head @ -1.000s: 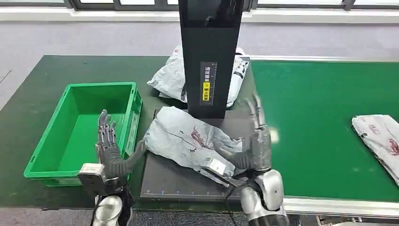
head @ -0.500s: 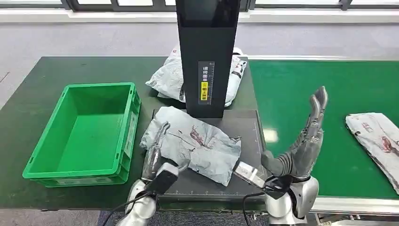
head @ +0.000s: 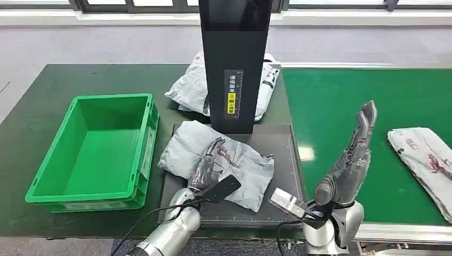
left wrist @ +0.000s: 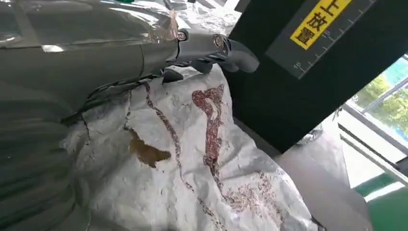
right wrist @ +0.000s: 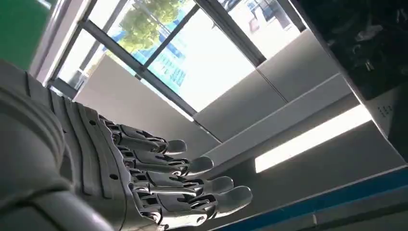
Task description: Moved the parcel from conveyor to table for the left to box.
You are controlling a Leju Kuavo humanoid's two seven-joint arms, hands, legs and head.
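A crumpled grey parcel point(head: 246, 169) with red print lies on the black platform point(head: 280, 143) in front of the black pillar point(head: 233, 69). My left hand point(head: 206, 167) lies over the parcel's middle with its fingers stretched forward along it; no grip shows. In the left wrist view the hand point(left wrist: 96, 53) rests against the parcel point(left wrist: 192, 159), fingers point(left wrist: 231, 48) reaching toward the pillar. My right hand point(head: 349, 162) stands raised to the right of the platform, fingers straight and pointing up, holding nothing. The right wrist view shows the same hand point(right wrist: 144, 168) with fingers extended.
An empty green crate point(head: 146, 152) sits on the dark table left of the platform. A second grey parcel point(head: 189, 88) lies behind the pillar. A third parcel point(head: 426, 160) lies on the green conveyor point(head: 341, 101) at the far right.
My left hand swung from beside the crate onto the parcel. My right hand left the parcel's right end, moved right and rose. The parcel on the conveyor drifted slightly left.
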